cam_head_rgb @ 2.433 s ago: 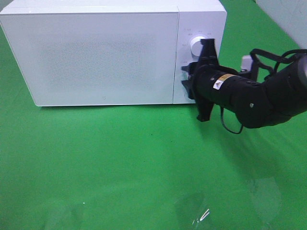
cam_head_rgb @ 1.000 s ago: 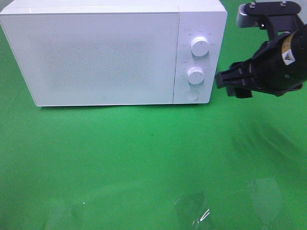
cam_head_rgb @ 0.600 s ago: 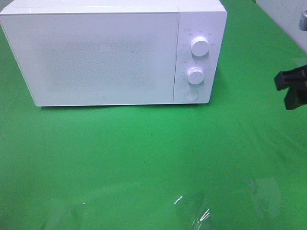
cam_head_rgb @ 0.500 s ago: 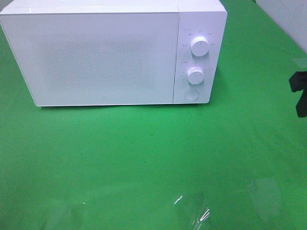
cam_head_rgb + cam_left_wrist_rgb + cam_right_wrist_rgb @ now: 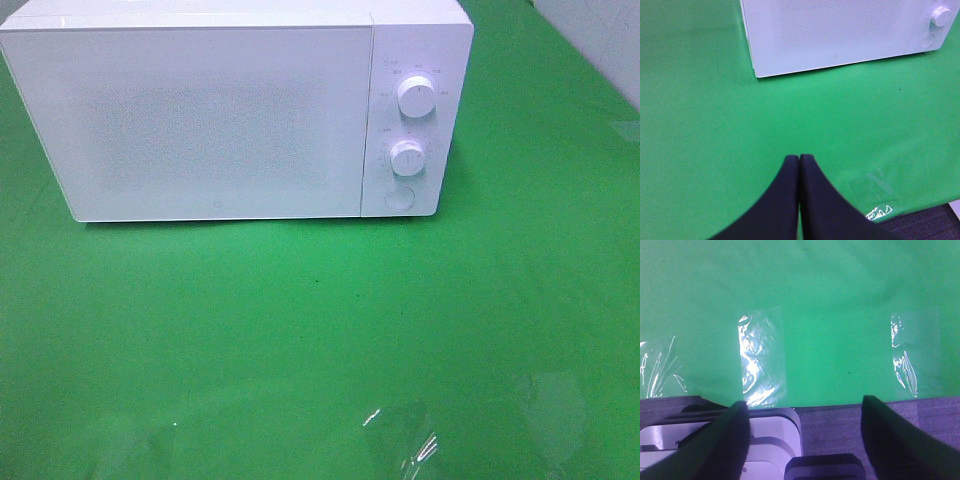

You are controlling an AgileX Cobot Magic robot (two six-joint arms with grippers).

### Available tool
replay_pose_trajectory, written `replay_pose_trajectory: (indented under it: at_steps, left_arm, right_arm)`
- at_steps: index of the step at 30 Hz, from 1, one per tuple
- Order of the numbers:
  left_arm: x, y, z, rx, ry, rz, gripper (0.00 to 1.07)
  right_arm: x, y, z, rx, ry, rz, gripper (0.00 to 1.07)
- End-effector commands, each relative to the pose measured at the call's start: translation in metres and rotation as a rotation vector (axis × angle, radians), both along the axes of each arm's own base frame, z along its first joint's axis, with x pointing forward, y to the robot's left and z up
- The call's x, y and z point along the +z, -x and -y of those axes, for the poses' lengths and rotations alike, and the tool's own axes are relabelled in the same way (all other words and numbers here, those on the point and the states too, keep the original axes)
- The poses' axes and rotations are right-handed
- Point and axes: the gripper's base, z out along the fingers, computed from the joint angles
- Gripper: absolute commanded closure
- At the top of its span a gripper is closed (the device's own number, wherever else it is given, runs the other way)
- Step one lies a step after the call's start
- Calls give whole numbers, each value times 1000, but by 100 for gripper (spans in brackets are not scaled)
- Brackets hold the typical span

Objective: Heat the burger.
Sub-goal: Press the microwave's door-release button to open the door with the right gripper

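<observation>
The burger and its pink plate are out of view in every frame. A white microwave [image 5: 235, 110] stands at the back of the green cloth with its door shut; it also shows in the left wrist view [image 5: 835, 30]. Its two dials [image 5: 415, 97] and a round button sit on the right panel. No arm shows in the high view. My left gripper [image 5: 799, 165] is shut and empty, well in front of the microwave's left corner. My right gripper [image 5: 802, 412] is open and empty over the table's front edge.
Strips of clear tape [image 5: 760, 360] hold the green cloth [image 5: 320, 320] at its front edge; more tape [image 5: 400, 440] shows in the high view. A white and grey base [image 5: 715, 440] lies below the table edge in the right wrist view.
My right arm has drawn back from the microwave's control panel to the right and left the high view. The microwave door stays shut.
</observation>
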Motion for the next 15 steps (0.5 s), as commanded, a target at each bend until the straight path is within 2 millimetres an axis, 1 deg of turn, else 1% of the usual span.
replay_pose_trajectory:
  at_steps: [1,2,3,4,6,7,8,9,10,11,13,14,15]
  left_arm:
    - [0,3,0,5,4,33,106]
    - [0,3,0,5,4,33,106]
    - [0,3,0,5,4,33,106]
    - [0,3,0,5,4,33,106]
    - [0,3,0,5,4,33,106]
    - [0,3,0,5,4,33,106]
    - [0,3,0,5,4,33,106]
    - [0,3,0,5,4,33,106]
    - [0,3,0,5,4,33,106]
    - [0,3,0,5,4,33,106]
    - [0,3,0,5,4,33,106]
    - [0,3,0,5,4,33,106]
    - [0,3,0,5,4,33,106]
  right_arm:
    - [17,31,4,22,5,104,47]
    - [17,31,4,22,5,104,47]
    - [20,39,5,21,1,140,47]
    - [20,39,5,21,1,140,47]
    - [30,64,8,20,-10,259,47]
    - [30,64,8,20,-10,259,47]
    - [34,76,9,22,-17,311,47]
    - [34,76,9,22,-17,311,47]
    - [36,85,10,23,-25,353,47]
    - [36,85,10,23,-25,353,47]
    - [34,96,11,26,-30,414,47]
    - [34,96,11,26,-30,414,47]
    - [28,102,11,29,-35,466,47]
